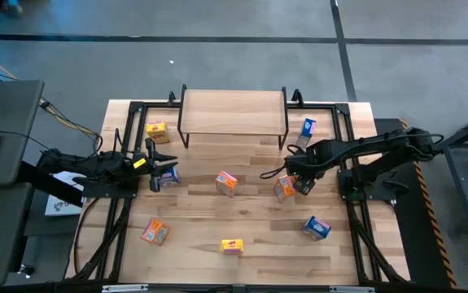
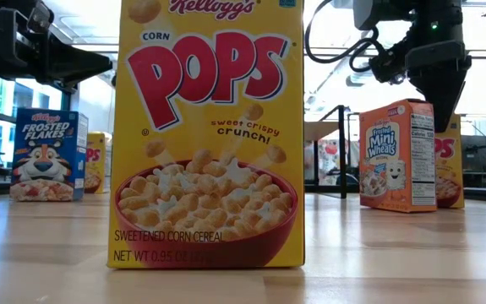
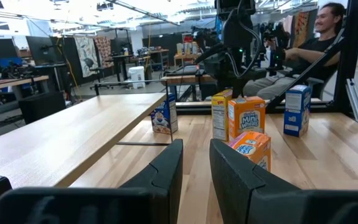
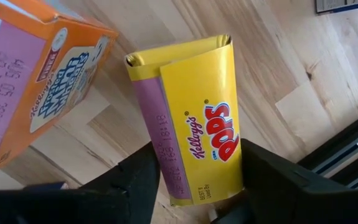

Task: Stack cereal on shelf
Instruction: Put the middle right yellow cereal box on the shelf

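My right gripper [image 1: 302, 184] points down at the table's right middle, shut on a yellow cereal box [image 4: 197, 124] that stands upright beside an orange box [image 1: 283, 188]. In the low view this yellow box [image 2: 450, 173] shows behind the orange one [image 2: 397, 154]. The shelf [image 1: 234, 114], with nothing on its top, stands at the far middle on thin black legs. Other cereal boxes stand scattered on the table. My left gripper [image 1: 167, 167] waits level at the left, slightly open, next to a blue box [image 1: 169, 177]. My right gripper pinches the yellow box between its two fingers [image 4: 142, 183], which come from above and point down. They sit on the two long sides of the box's top [image 4: 166, 155], near one end and across the box. The box stays upright, its bottom on the table.
Loose boxes: yellow [image 1: 158, 130] and blue [image 1: 307, 129] beside the shelf, orange [image 1: 227, 182] in the middle, orange [image 1: 155, 233], yellow [image 1: 232, 246] and blue [image 1: 317, 228] near the front. A person [image 3: 319, 43] sits beyond the table's right side.
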Available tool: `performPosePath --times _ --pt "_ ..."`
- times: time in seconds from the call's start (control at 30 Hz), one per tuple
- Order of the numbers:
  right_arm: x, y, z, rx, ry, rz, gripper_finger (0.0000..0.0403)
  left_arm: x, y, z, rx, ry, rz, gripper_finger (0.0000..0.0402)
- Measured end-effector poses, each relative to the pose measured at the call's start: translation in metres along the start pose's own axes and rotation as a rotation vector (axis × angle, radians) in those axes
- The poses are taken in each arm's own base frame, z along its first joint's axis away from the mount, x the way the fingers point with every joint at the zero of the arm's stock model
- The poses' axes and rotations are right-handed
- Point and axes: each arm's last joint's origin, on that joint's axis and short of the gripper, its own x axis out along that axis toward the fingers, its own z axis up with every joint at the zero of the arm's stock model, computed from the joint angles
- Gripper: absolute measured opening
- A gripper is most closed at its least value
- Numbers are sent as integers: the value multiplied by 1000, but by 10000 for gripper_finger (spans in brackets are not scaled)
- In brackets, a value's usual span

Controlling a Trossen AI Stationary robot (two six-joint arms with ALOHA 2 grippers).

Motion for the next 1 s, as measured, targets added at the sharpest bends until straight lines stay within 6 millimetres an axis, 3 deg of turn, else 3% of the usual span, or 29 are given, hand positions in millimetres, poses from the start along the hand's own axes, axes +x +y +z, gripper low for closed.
performPosePath --times 1.0 --pt "-1 -2 -2 15 29 -8 196 0 0 0 0 0 0 72"
